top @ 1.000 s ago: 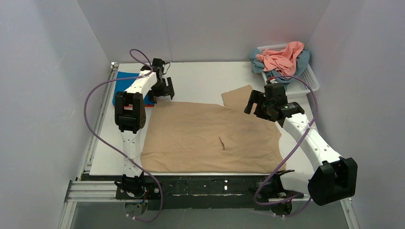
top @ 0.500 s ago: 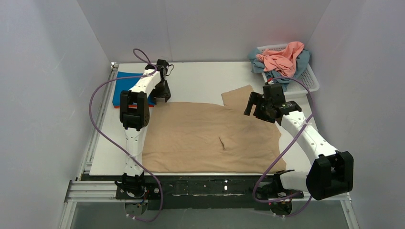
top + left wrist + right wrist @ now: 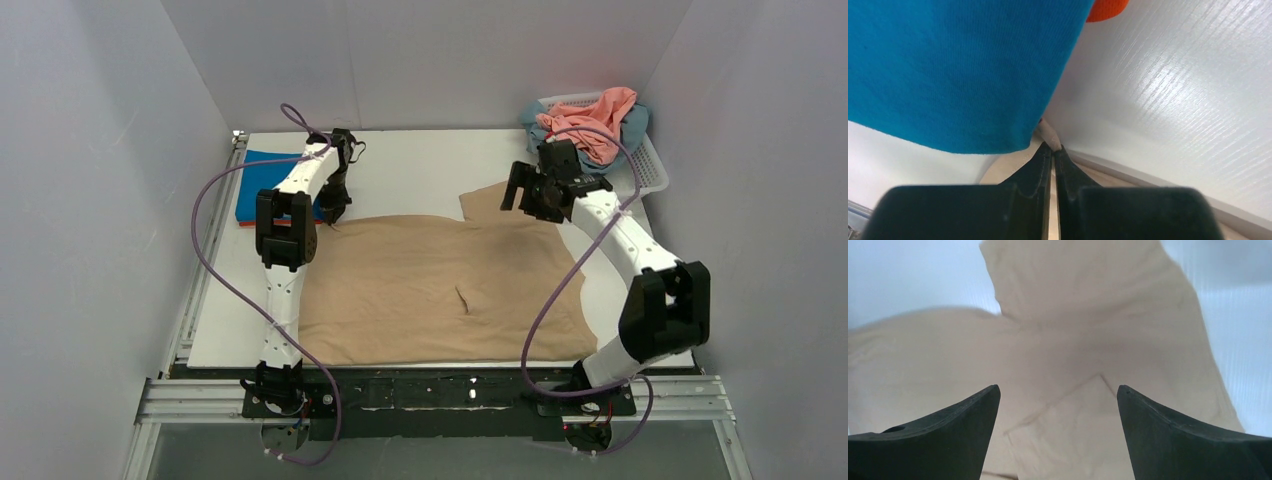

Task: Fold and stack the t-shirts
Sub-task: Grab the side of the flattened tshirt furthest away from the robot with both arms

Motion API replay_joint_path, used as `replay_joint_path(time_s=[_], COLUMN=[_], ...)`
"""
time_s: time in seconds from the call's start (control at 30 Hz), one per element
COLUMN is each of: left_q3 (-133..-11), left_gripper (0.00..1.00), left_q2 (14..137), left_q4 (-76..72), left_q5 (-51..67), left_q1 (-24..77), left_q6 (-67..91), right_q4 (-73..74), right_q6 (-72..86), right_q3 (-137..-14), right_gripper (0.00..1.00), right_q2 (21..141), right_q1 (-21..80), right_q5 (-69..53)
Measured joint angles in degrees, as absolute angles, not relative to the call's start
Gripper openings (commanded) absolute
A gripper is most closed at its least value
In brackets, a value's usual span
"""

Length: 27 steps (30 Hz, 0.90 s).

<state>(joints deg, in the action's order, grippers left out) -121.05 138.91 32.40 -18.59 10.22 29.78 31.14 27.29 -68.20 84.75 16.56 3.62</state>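
The left jaws, pressed together, pinch a corner of the tan t-shirt (image 3: 430,290), with the blue t-shirt (image 3: 948,70) just beside them. The right jaws, spread wide, have swung farther back since a second ago and now hang over that shirt's sleeve.

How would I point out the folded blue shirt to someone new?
On the white table, look to the far left corner. The bright blue shirt lies there folded flat; the tan shirt is spread open and the shirts in the basket are crumpled.
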Motion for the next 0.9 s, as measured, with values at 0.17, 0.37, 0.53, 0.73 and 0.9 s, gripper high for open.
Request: replay_joint_path(time_s=[0.17, 0.37, 0.53, 0.73, 0.9], left_q3=[-123.09, -123.37, -122.78, -120.79, -118.24], left_gripper=[0.0, 0.0, 0.0, 0.0, 0.0], left_q2=[139.41, 139.41, 139.39, 138.69, 137.36], left_q4=[34.2, 35.05, 35.03, 34.94, 34.54], left_q5=[-17.61, -15.97, -14.68, -13.15, -12.69], left_q1=[10.22, 10.22, 10.2, 10.2, 10.2], left_q6=[30.7, 32.05, 33.34, 34.39, 35.03], right_q4=[32.38, 36.75, 42.44, 43.48, 43.86], right_q6=[25.04, 23.16, 22.48, 21.63, 19.42], right_q3=[-86.83, -110.17, -123.85, -132.29, -134.23], right_gripper=[0.92, 0.91, 0.9, 0.9, 0.86], right_q2=[100.84, 122.15, 135.11, 143.04, 145.29], right_q1=[16.4, 16.16, 16.14, 16.14, 16.14], right_q5=[5.8, 8.27, 8.93, 9.87, 10.39])
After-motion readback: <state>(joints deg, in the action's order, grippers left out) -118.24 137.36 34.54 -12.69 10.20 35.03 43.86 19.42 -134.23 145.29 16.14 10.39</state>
